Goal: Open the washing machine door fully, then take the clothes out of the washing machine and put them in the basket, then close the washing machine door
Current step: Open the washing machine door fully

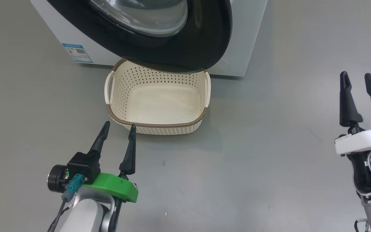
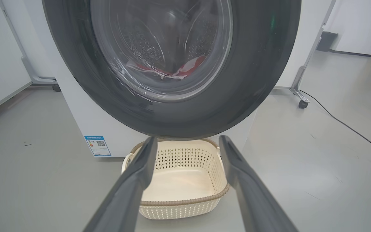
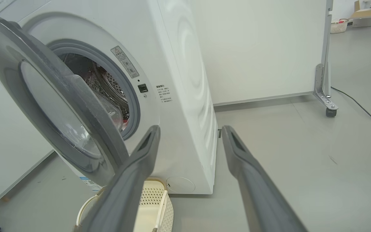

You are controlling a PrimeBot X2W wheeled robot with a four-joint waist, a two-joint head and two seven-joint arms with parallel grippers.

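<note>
The washing machine door (image 1: pixel 204 38), ajar, overhangs the far rim of the basket (image 1: pixel 159 125) and screens the porthole (image 3: pixel 108 87). Open floor (image 1: pixel 269 145) flanks both.

Glossy black washing machine door (image 1: pixel 211 42) with clear glass; perforated cream plastic basket (image 1: pixel 172 129); smooth floor (image 1: pixel 269 145).
</note>
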